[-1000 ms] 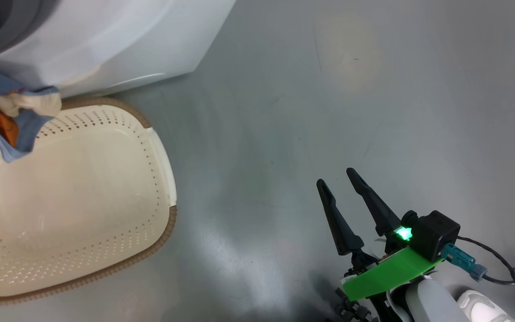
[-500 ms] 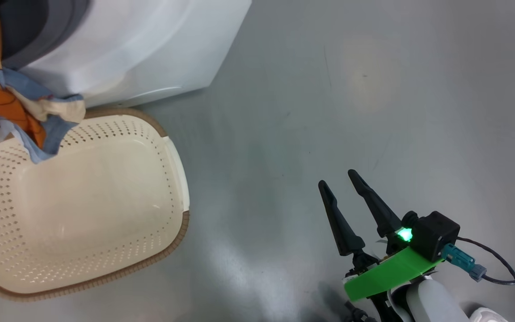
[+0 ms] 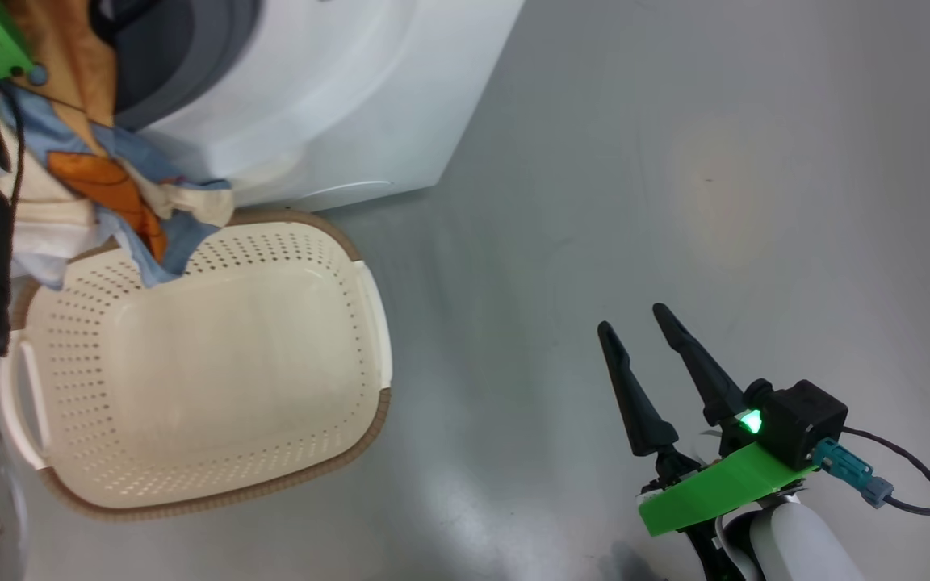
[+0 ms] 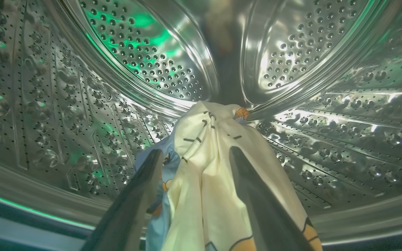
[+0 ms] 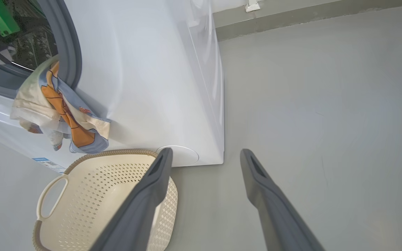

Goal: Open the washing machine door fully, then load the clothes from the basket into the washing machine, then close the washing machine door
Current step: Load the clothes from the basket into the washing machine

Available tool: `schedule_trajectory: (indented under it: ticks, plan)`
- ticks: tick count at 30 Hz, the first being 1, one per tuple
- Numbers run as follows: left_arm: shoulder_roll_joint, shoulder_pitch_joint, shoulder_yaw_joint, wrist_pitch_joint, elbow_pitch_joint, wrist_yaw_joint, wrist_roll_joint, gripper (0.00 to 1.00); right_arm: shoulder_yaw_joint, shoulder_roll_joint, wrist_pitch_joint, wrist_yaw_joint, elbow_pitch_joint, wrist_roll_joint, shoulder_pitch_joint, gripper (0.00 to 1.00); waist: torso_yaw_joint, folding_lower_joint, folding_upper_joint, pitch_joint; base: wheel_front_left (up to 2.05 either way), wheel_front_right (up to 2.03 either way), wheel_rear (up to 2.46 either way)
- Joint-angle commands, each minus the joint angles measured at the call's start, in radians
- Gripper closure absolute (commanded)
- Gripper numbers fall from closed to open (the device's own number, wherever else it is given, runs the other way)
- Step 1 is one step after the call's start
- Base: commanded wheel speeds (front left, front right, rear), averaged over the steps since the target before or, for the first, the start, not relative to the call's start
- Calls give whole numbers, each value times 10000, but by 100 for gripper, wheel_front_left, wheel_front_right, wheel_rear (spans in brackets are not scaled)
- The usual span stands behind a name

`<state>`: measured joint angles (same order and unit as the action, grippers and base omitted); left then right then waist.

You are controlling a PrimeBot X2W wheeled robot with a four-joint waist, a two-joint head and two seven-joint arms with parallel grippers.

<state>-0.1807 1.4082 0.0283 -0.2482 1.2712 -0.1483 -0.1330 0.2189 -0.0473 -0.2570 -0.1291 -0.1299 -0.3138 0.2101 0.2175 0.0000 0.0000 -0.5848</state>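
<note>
A: Where are the clothes (image 4: 208, 170)?
B: Partly inside the steel drum (image 4: 47, 104). The cloth lies loose between the wide-spread fingers of the left gripper (image 4: 195, 150), and the rest hangs out over the grey gasket (image 5: 70, 52).
A: And the basket (image 3: 215, 387)?
B: At eight o'clock in the head view, with the washing machine (image 3: 336, 97) at eleven.
A: Right gripper (image 3: 631, 318)?
B: At four o'clock, fingers apart, empty, above the floor (image 3: 675, 161).

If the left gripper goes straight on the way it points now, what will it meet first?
Probably the cream cloth with black marks lying inside the open left gripper; behind it, the back wall of the perforated steel drum. Depth is unclear.
</note>
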Motion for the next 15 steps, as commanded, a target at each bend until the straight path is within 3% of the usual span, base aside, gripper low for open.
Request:
schedule_trajectory:
  ticks: [1, 6, 15]
  plan:
    - [-319, -184, -67, -104, -284, 52, -69, 0, 162, -30, -48, -16, 165, 77, -149, 0, -271, 0, 0, 191, 0, 0, 0]
    - [38, -598, -79, -129, -491, 174, -230, 0, -6, -30, -48, -16, 117, 220, -162, 0, -622, 0, 0, 402, 0, 0, 0]
    - [533, -2127, -226, -134, -2223, 417, -448, 0, -269, -30, -48, -16, 104, 464, -228, 0, -1193, 0, 0, 746, 0, 0, 0]
